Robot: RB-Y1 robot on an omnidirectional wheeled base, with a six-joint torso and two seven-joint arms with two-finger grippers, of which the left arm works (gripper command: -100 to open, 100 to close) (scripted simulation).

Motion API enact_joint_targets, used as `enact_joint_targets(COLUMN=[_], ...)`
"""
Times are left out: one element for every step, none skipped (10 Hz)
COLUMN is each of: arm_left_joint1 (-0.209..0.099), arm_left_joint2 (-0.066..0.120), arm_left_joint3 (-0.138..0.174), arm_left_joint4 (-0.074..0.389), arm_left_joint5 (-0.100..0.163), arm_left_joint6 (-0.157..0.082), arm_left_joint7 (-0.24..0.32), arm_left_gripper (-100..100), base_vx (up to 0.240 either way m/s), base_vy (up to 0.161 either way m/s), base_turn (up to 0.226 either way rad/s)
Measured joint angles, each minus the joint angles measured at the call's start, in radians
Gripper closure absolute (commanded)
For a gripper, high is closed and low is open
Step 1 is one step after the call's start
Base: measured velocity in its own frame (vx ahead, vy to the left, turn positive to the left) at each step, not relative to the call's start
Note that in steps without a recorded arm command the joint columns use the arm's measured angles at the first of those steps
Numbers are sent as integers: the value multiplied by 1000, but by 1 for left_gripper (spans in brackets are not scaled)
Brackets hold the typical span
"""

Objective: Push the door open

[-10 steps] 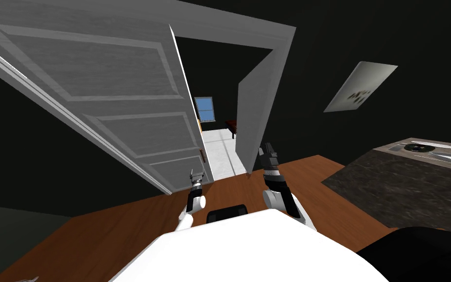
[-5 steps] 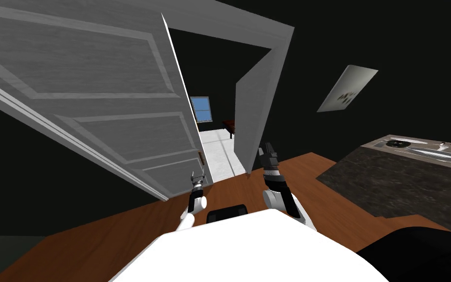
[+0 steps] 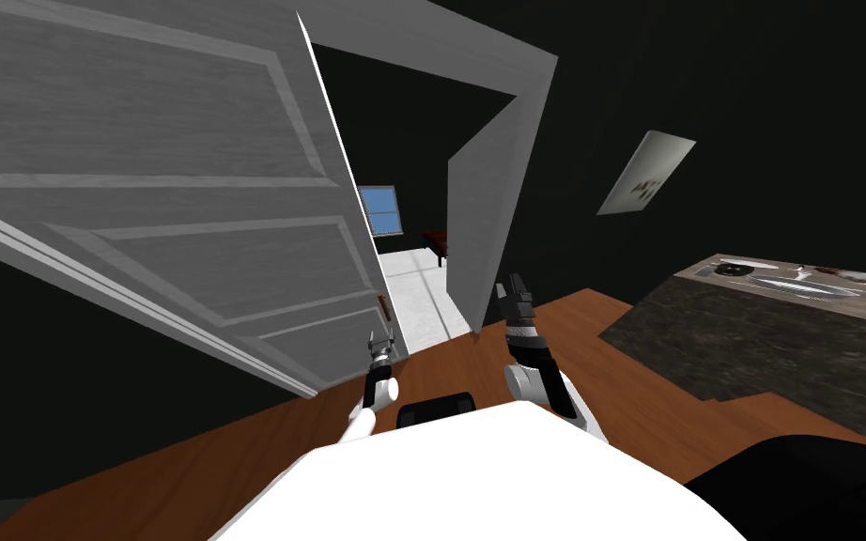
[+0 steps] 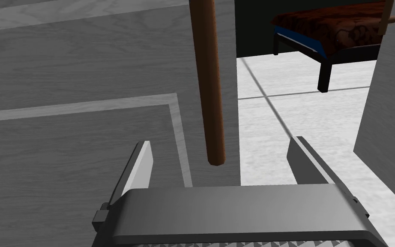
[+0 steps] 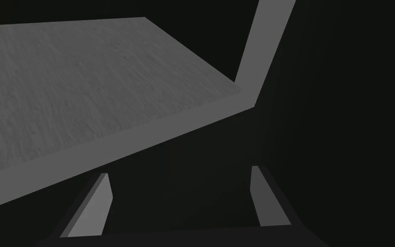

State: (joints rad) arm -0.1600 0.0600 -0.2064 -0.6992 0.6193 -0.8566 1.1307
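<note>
Since a second ago my head has swung, sliding the counter (image 3: 750, 347) toward 9 o'clock, and the grey panelled door (image 3: 187, 188) looms larger at 10 o'clock, ajar. Left claw (image 4: 221, 141) reaches at its free edge, fingers spread, with the brown handle (image 4: 207, 85) just ahead of their gap. Right claw (image 3: 514, 289) is raised at 1 o'clock, spread.

We note our left forearm (image 3: 363, 413) is slim and white, with a black band and a white rounded link behind the left gripper (image 3: 380, 340). That gripper's body is a dark grey box with a hatched strip along one edge. Its two fingers (image 4: 143, 161) are thin, light grey blades. Our right forearm (image 3: 533, 362) is thicker, with black segments above a white rounded joint. The right gripper (image 3: 514, 289) has the same pale blades on a dark box.
</note>
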Motion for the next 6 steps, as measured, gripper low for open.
enact_joint_targets(arm_left_joint1=[-10, -20, -28, -34, -39, -47], arm_left_joint2=[-1, -4, -5, -8, -10, -12], arm_left_joint3=[-3, -6, -8, -10, -12, -15], arm_left_joint4=[26, 48, 69, 82, 94, 116], arm_left_joint5=[8, 17, 24, 33, 39, 44], arm_left_joint6=[-6, -11, -15, -16, -17, -24], arm_left_joint7=[16, 31, 45, 56, 66, 78], arm_left_gripper=[-100, -100, -100, -100, -100, -100], base_vx=[57, 59, 60, 51, 38, 16], base_vy=[63, 62, 60, 54, 45, 19], base_turn=[-98, -88, -81, -57, -51, -11])
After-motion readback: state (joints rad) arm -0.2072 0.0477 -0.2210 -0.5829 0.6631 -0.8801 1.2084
